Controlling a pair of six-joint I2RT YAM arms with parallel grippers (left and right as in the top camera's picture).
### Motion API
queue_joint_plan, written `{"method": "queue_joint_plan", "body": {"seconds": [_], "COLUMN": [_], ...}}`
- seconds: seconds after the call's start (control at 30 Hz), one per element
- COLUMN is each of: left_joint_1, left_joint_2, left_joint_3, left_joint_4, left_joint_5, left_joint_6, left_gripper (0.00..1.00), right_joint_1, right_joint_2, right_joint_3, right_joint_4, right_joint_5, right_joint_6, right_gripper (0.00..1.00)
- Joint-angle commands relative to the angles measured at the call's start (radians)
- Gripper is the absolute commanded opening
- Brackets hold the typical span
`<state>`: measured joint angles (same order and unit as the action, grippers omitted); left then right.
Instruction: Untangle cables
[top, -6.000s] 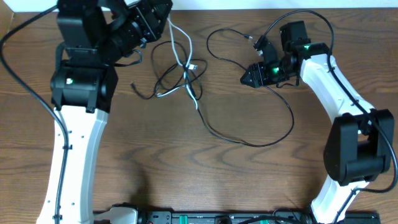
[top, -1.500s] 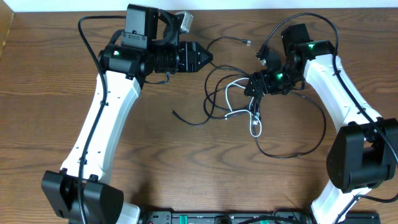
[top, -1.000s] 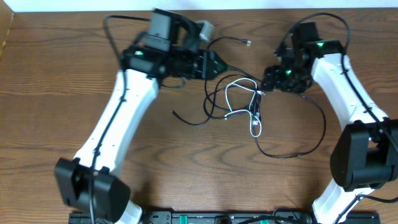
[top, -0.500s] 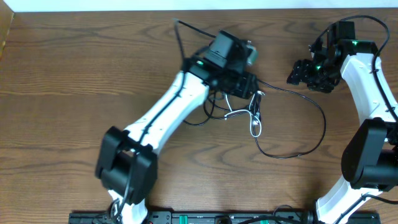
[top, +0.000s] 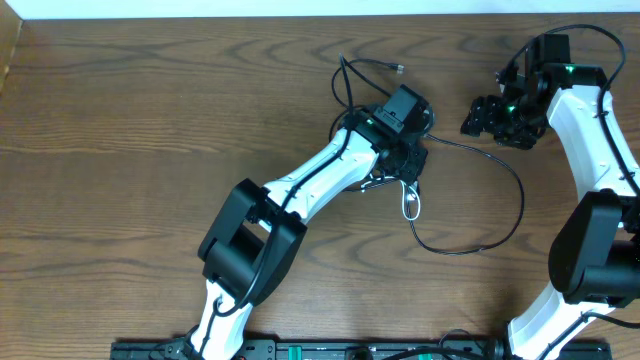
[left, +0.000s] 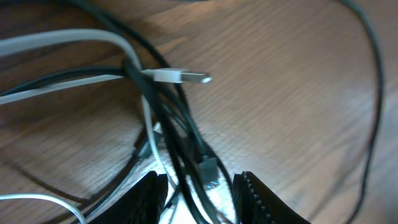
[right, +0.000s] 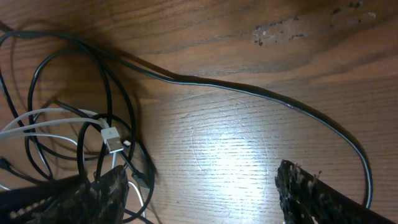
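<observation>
The cables lie in a tangle (top: 398, 178) at the table's middle: black cords and one white cord, its loop (top: 410, 205) sticking out below. My left gripper (top: 408, 160) is down on the tangle. In the left wrist view, two black cords (left: 189, 158) run between its fingers (left: 149, 199), which stand apart with gaps either side. A white USB plug (left: 180, 76) lies just ahead. My right gripper (top: 474, 118) hovers open to the right of the tangle, over bare wood (right: 224, 149). One long black cord (right: 249, 90) sweeps away past it.
The long black cord (top: 518, 190) curves out right and back toward the tangle. Another black cord end (top: 396, 66) lies near the far edge. Thick arm wires (top: 580, 35) loop over the right arm. Bare wood (top: 120, 140) fills the left half.
My left arm has swung right and dropped onto the tangle, and its jaws have opened around the black cords. My right gripper pulled back to the right a second ago and has held still since.
</observation>
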<state>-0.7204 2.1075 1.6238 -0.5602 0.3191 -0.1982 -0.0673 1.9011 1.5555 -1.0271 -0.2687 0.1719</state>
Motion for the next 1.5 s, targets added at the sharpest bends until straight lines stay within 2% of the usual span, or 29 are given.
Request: {"method": "queue_joint_plan", "body": {"seconds": [0.0,0.23,0.33,0.37,0.47,0.63,0.87,1.07,1.23,1.47], "left_joint_1": [0.001,-0.004,-0.009,-0.01,-0.007,0.018,0.107,0.164,0.188,0.232], "left_joint_2": [0.023,0.064,0.072,0.072,0.071,0.023,-0.164,-0.264,-0.267,-0.266], "left_joint_3": [0.021,0.02,0.02,0.02,0.021,0.031,0.031,0.031,0.031,0.031], "left_joint_4": [0.005,0.011,0.009,0.009,0.012,-0.018,-0.033,-0.06,-0.127,-0.172], "left_joint_5": [-0.092,-0.098,-0.096,-0.096,-0.096,-0.017,0.259,0.404,0.413,0.394], "left_joint_6": [-0.044,-0.07,-0.069,-0.069,-0.069,-0.068,-0.01,0.018,0.023,0.021], "left_gripper": [0.4,0.4,0.36,0.33,0.08,0.07,0.08,0.07,0.07,0.08], "right_joint_1": [0.006,0.008,0.01,0.011,0.015,0.017,0.017,0.017,0.016,0.016], "right_joint_2": [-0.003,-0.003,-0.003,-0.003,-0.003,-0.003,-0.003,-0.003,-0.013,-0.047], "right_joint_3": [0.001,0.001,0.001,0.001,0.001,0.001,0.001,0.001,0.001,0.001], "right_joint_4": [0.0,0.0,-0.001,-0.002,-0.002,0.003,0.06,0.161,0.233,0.249], "right_joint_5": [0.005,0.005,0.005,0.005,0.004,-0.058,-0.339,-0.602,-0.729,-0.735], "right_joint_6": [-0.014,-0.016,-0.018,-0.021,-0.021,-0.049,-0.183,-0.25,-0.264,-0.267], "right_gripper": [0.73,0.75,0.75,0.75,0.75,0.74,0.73,0.73,0.71,0.68]}}
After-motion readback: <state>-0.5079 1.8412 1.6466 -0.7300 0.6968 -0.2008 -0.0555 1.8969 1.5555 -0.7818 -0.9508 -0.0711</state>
